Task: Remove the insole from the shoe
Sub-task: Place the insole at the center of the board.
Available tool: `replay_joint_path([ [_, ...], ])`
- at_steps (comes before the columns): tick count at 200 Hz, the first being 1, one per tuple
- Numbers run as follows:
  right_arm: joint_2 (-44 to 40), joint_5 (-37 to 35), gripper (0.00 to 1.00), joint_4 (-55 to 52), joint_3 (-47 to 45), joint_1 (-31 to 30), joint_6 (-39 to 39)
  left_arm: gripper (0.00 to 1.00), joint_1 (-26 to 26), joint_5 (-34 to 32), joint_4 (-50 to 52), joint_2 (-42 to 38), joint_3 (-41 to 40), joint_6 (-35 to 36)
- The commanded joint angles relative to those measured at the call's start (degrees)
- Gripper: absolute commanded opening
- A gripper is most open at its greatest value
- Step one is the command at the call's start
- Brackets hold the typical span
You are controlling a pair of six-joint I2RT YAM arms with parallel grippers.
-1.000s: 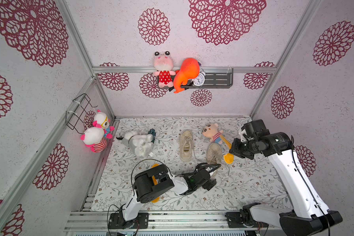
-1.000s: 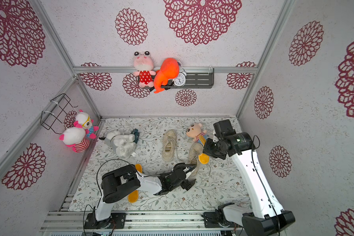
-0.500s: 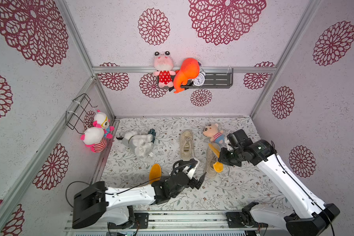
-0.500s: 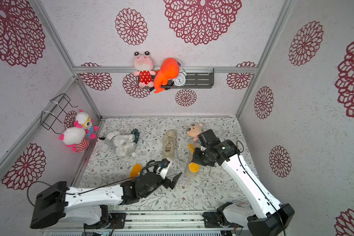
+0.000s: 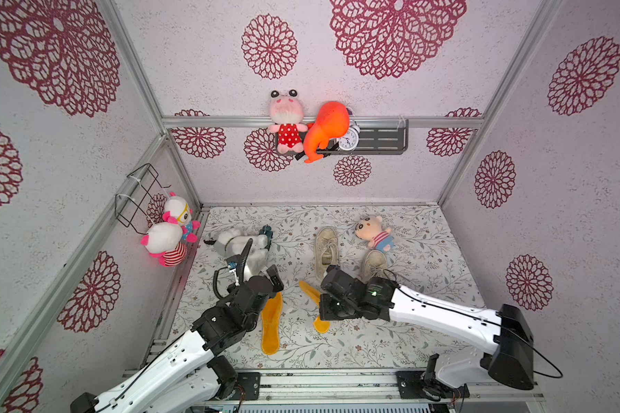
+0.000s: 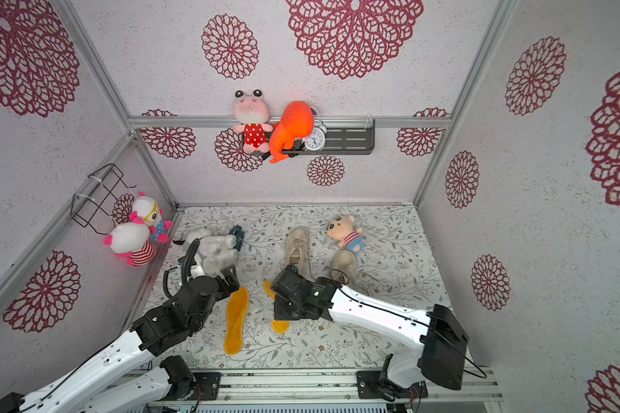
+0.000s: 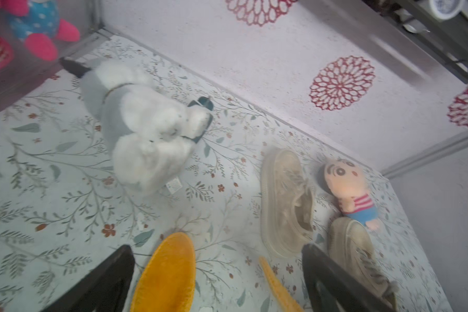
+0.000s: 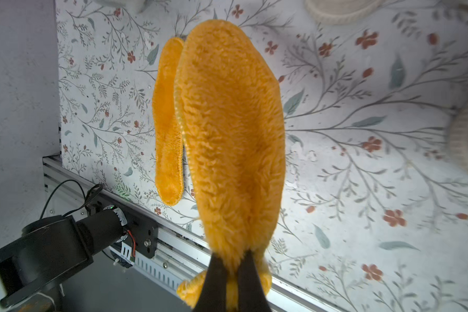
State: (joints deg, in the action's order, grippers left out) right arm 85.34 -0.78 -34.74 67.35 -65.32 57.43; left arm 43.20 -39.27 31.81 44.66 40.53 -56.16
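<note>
The right pincer (image 8: 234, 272) is shut tight on one end of the orange insole (image 8: 230, 151). The insole is out of the shoe (image 5: 325, 246). It hangs from the pincer to the left of that shoe, just past the heel end of the other shoe, on the robot's side of it. I cannot tell if its far tip touches the worktop (image 5: 391, 343).

The insole looks fluffy and thin. I think it is very light and very soft, so it will flop and bend and swing when it is moved. It curls a bit along its length in the right wrist view. The fuzz should stop it from slipping, and it should not break if it drops. The best place to hold it looks like where it is held now, at the narrow end, with the pincer pinching the flat sides. A hold in the middle would likely make it fold in two.

The left pincer (image 7: 216, 251) is wide open and holds nothing. It hovers over one end of a second insole (image 5: 272, 321), which lies flat on the worktop, farther from the shoe towards the left arm. A second shoe (image 5: 373, 262) lies just beside the shoe, on its left side.
</note>
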Motion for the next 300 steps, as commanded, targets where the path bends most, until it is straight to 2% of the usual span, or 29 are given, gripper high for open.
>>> replay_joint_path([
  [1, 5.01, -4.53, 0.00, 4.68, 2.56, -1.51, 4.83, 0.99, -2.77, 1.35, 9.71, -1.88, 1.43, -5.80],
  [32, 14.43, -4.94, 0.00, 1.45, 8.01, -3.41, 4.34, 1.00, -3.87, 3.40, 13.47, -2.92, 1.48, -8.01],
  [47, 18.17, -3.62, 0.00, 0.28, 10.75, -6.47, 2.77, 0.99, -3.99, 4.20, 14.43, -3.07, 1.65, -8.05],
  [70, 21.25, -1.93, 0.17, -1.41, 13.87, -8.19, 0.25, 0.98, -4.25, 6.27, 13.88, -2.66, 1.70, -6.33],
  [119, 20.67, 2.30, 0.36, 1.54, 12.44, -8.03, -2.14, 0.98, -5.79, 9.61, 12.64, -0.68, 2.14, -3.77],
  [167, 17.59, 5.31, 0.45, 4.09, 9.45, -4.32, -5.48, 0.98, -7.50, 18.51, 9.92, 2.76, 0.78, -2.26],
  [179, 15.87, 4.56, 0.47, 4.04, 7.94, -1.13, -6.43, 0.98, -7.74, 20.42, 9.85, 3.64, 0.52, -2.13],
  [194, 15.11, 1.72, 0.49, 4.15, 6.73, -0.51, -7.17, 0.98, -7.95, 21.73, 9.28, 4.20, -0.23, -2.20],
  [217, 20.44, 0.40, 0.49, 1.25, 10.55, -0.42, -8.50, 0.99, -8.56, 23.24, 7.16, 4.56, -1.75, -2.82],
  [241, 23.15, -0.14, 0.44, 3.56, 11.31, -0.10, -7.55, 0.99, -8.95, 23.34, 7.07, 4.74, -1.84, -3.33],
  [255, 23.82, 0.42, 0.41, 4.66, 11.22, 0.43, -7.09, 0.99, -9.09, 23.26, 7.34, 4.34, -1.88, -3.48],
  [300, 25.60, 5.23, 0.38, 9.41, 9.00, 0.54, -5.48, 0.99, -9.82, 23.60, 8.05, 3.76, -2.03, -3.30],
])
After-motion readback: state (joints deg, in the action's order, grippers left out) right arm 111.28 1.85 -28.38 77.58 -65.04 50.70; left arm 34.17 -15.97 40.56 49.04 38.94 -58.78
